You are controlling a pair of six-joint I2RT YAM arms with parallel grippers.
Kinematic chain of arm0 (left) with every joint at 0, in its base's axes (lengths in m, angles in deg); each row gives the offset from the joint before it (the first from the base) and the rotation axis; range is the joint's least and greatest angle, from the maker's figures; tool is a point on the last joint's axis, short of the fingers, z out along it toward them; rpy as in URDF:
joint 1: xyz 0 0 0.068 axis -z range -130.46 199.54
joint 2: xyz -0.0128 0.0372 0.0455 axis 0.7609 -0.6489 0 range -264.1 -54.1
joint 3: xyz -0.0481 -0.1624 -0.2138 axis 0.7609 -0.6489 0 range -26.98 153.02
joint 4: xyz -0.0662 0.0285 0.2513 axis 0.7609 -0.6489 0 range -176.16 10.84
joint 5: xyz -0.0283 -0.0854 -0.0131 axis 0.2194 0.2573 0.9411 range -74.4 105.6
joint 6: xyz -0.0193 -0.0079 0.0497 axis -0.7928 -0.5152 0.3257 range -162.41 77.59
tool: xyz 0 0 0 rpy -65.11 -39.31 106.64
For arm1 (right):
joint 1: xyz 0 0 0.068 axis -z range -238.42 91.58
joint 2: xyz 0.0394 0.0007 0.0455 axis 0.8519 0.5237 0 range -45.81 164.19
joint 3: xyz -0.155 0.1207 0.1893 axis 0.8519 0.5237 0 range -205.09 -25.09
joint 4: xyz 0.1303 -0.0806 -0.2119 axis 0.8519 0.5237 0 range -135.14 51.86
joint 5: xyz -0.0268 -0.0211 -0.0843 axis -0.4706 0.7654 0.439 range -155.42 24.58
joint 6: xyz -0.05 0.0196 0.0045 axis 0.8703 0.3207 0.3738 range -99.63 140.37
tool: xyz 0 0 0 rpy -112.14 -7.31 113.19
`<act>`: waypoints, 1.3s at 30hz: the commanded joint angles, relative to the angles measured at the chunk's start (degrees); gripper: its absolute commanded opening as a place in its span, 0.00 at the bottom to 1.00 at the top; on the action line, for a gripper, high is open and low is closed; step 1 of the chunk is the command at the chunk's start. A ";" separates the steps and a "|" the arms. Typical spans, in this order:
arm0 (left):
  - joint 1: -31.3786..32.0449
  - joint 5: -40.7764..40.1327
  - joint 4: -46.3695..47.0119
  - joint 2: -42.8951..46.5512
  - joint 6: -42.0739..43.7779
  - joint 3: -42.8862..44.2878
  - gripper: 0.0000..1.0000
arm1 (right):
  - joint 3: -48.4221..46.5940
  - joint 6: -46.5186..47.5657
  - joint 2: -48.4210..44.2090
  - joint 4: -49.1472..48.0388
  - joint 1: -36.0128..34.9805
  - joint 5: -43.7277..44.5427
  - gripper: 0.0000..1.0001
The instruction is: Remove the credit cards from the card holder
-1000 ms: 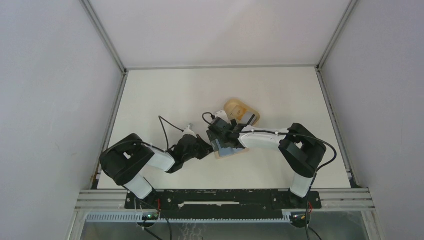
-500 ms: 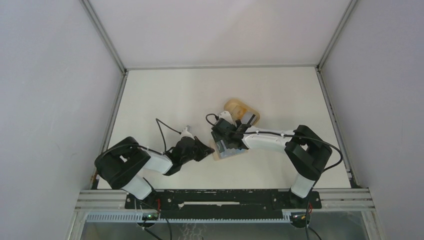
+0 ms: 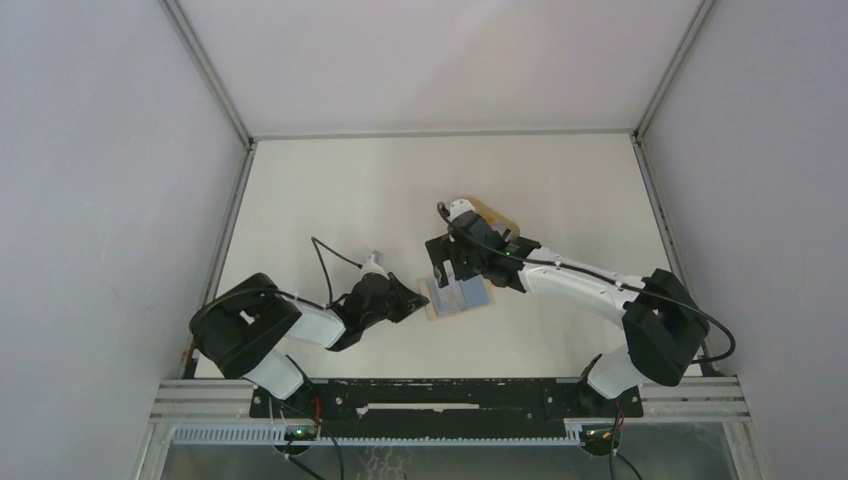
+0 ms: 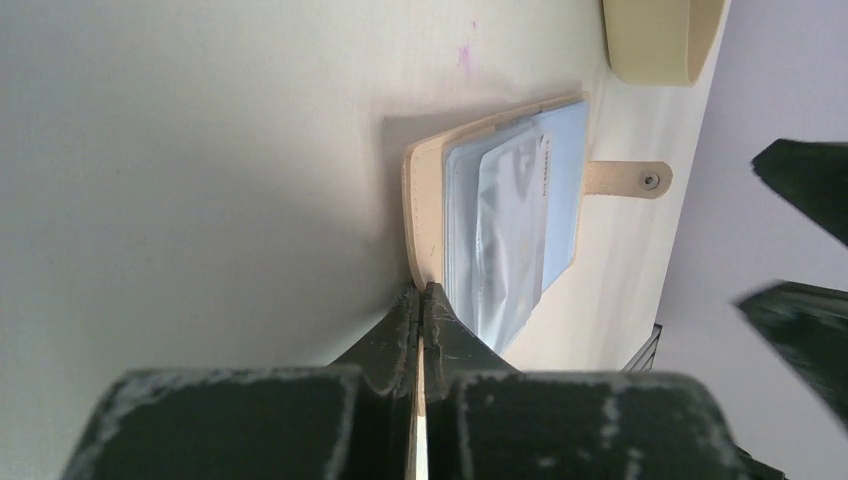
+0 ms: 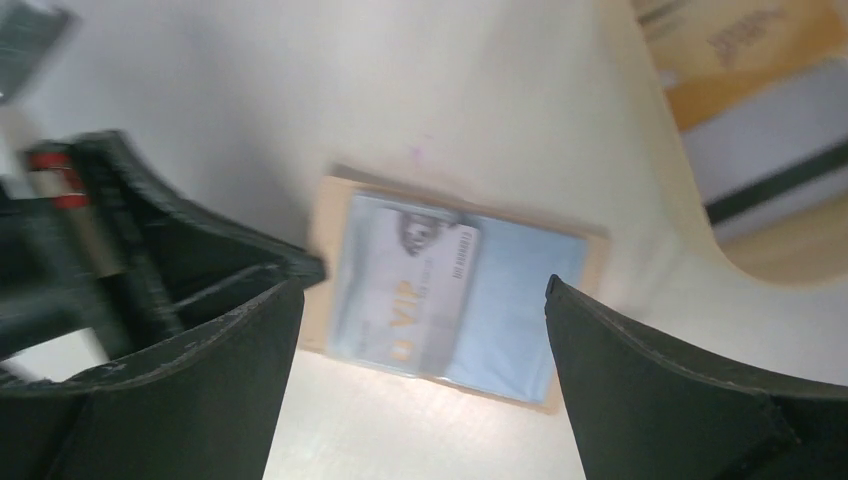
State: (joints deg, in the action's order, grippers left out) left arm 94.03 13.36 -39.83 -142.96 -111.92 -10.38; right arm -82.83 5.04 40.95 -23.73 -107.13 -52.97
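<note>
Black left fingers (image 4: 420, 295) come first, nearest the arm bases. They're clenched tight, with the tips right up against the left edge of the card holder (image 4: 422, 210). Can't tell if they've nipped a sliver of the leather or are just pressing on it.

The card holder is lying open and flat on the white counter (image 3: 330, 200), roughly in the middle. You can see its tan border, and the little snap tab (image 4: 625, 178) sticks out flat from one short edge. The credit cards (image 4: 510, 230) are tucked in its pockets. A pale card (image 5: 400, 320) sits on top, and a blue-grey card (image 5: 515, 300) under it pokes out further to one side. The pale card says "VIP" in yellowish letters. There's a row of digits along one edge, but they're too blurry to read.

The right fingers (image 5: 420, 282) are spread wide and hang over the holder with nothing in them. From the wrist view there's one on either side of the cards, and neither looks to be touching.

Just past the holder, further back and a bit to the right, is the oval tan tray (image 5: 690, 200) with the raised rim. A striped card (image 5: 770, 160), pale with a dark band, is lying in it. There's some dark print on the tan surface next to that card, but it's too smeared to make out.
</note>
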 commanded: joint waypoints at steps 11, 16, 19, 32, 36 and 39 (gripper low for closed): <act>-0.27 -2.53 -8.31 -2.26 1.76 -1.31 0.00 | 12.31 -9.37 -0.32 -19.65 14.82 -38.99 0.94; -0.22 -2.26 -8.24 -2.70 1.81 -1.04 0.00 | 13.85 -11.23 3.10 -24.37 15.07 -42.51 0.80; -0.28 -2.42 -8.28 -2.34 1.66 -1.22 0.00 | 14.69 -12.90 5.40 -26.60 14.85 -42.53 0.80; -0.24 -1.94 -9.08 -2.99 2.19 -0.19 0.00 | 19.19 -18.53 8.94 -35.15 15.11 -44.26 0.77; -0.32 -1.86 -9.18 -3.20 2.17 -0.08 0.00 | 20.21 -18.96 8.44 -40.28 14.27 -48.83 0.68; -0.37 -1.58 -9.21 -3.47 2.17 0.06 0.00 | 20.21 -19.70 9.15 -42.96 13.99 -51.53 0.57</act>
State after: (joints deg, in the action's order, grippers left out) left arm 93.99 13.31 -39.37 -143.63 -111.97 -10.10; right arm -62.57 -12.53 49.17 -59.64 -91.83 -97.45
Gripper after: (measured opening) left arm 0.010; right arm 0.633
